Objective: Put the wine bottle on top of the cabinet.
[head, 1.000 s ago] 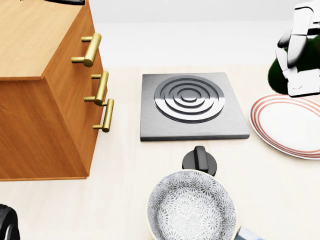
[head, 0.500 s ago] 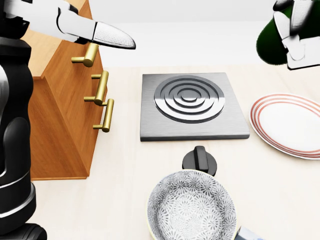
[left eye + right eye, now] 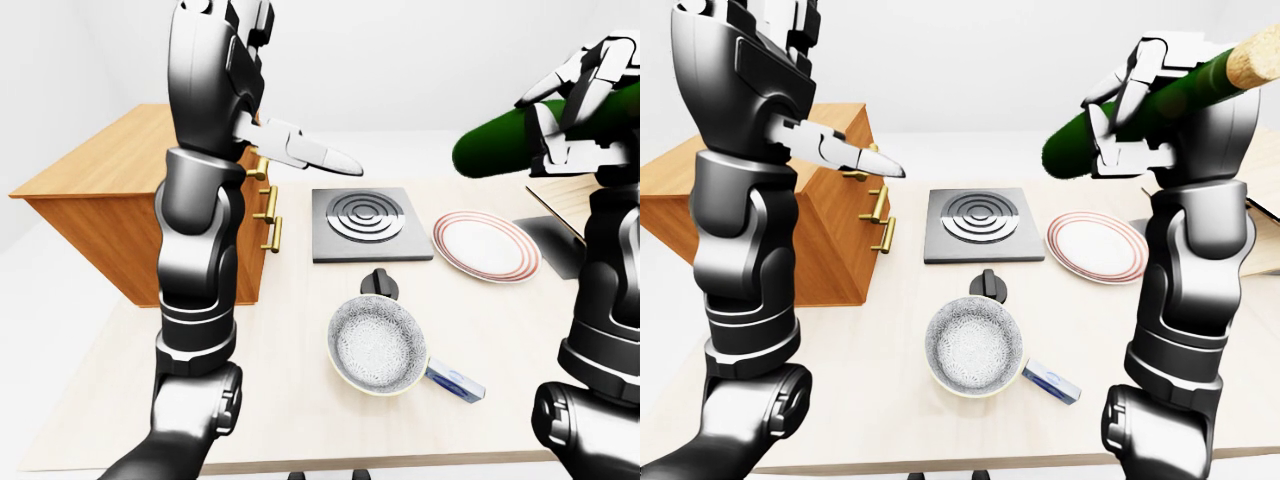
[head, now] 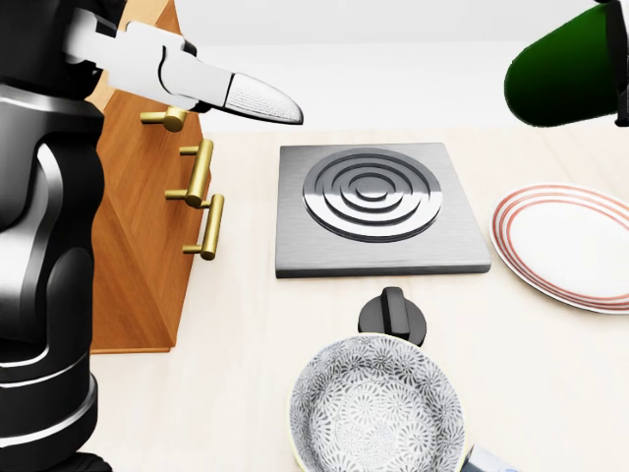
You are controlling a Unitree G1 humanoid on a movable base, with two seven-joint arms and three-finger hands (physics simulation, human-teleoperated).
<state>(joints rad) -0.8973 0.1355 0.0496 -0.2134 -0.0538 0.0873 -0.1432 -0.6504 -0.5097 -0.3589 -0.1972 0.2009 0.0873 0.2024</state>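
The green wine bottle lies almost level in the air at the upper right, cork end up and to the right, its round base pointing left above the table. My right hand is shut round the bottle's body. The wooden cabinet with brass handles stands at the left, its flat top bare. My left hand is raised before the cabinet, fingers stretched out to the right, open and holding nothing. My left arm hides much of the cabinet in the head view.
On the pale table are a steel hob plate, a black knob, a patterned bowl, a red-rimmed plate and a small blue-and-white box. A dark tray lies at the right edge.
My left arm has moved in from the left edge to stand in front of the cabinet. My right hand has lifted the bottle higher and tipped it toward level. The camera has not moved.
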